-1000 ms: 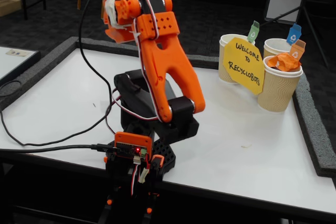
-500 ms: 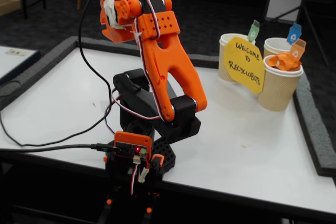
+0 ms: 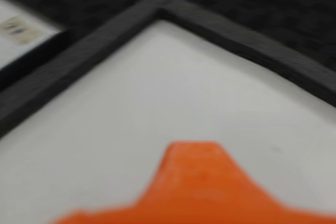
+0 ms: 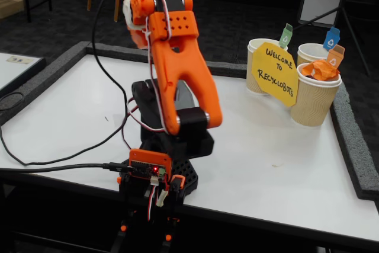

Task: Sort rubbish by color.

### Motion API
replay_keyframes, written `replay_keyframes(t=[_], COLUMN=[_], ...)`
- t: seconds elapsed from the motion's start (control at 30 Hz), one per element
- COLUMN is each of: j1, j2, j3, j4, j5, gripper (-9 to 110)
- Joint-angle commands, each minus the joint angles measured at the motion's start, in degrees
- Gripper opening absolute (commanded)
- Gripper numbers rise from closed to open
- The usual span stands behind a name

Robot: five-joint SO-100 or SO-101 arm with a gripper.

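Smooth white table holds ribbed cups, crumpled orange wad inside one; tool's state unclear.

Arm: orange plastic, matt, faint layered grain, with black plastic joint housings. Gripper, wrist view: same orange plastic, blurred; jaw state not readable. Table beneath it: smooth white top, low sheen. Border ahead of the gripper: dark grey, matt, rough, foam-like. Cups, well off from the gripper: beige ribbed paper, matt. Orange wad in the nearest cup: crumpled paper. Sign: flat yellow card, hand-lettered. Cable: black, slightly glossy.
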Motion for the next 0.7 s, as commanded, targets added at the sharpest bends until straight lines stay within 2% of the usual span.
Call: replay_keyframes(t=[0.0,0.67], j1=[7.0,50.5], j2=[-1.2,-1.2], j3=[-1.8,-4.3], j4=[-1.8,0.4], j5=[-1.1,-1.1], gripper=[0,0])
